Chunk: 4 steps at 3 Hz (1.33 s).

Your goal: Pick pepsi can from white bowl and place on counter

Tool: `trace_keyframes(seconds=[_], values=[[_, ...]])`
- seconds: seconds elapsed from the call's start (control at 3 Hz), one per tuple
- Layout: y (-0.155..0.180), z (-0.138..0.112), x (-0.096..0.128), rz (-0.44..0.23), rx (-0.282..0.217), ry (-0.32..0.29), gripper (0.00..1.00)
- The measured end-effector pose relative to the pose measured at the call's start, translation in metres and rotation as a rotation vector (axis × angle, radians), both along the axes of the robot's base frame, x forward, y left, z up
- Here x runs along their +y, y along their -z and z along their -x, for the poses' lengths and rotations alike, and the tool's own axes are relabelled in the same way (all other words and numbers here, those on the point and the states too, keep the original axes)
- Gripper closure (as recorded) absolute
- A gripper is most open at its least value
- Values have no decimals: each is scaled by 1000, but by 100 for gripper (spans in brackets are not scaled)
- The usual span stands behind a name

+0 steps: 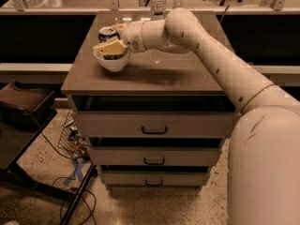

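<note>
The pepsi can [107, 32], blue with a silver top, stands in the white bowl [111, 64] at the back left of the tan counter [164, 74]. My gripper [114, 37] reaches in from the right and sits over the bowl. It is open, with one yellowish finger [108, 47] in front of the can and the other behind it. The near finger hides the middle of the can. I cannot tell whether the fingers touch the can.
A clear plastic bottle [158, 0] with a white label stands at the counter's back edge. Drawers with black handles [154, 131] are below the top. A dark stand [21, 111] and cables [75, 144] lie on the floor to the left.
</note>
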<state>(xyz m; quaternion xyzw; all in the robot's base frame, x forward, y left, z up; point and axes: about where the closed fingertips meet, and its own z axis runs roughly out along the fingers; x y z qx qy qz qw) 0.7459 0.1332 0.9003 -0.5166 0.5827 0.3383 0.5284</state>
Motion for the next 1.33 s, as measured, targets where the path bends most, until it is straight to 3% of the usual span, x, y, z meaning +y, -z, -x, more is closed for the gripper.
trace_keyframes(seconds=[0.67,1.0,1.33], values=[[1,-1,9,-48,5,-37,87],[-24,-13,13,-47,2,-86,100],[-55,-26,4,-37,-14,-102,100]])
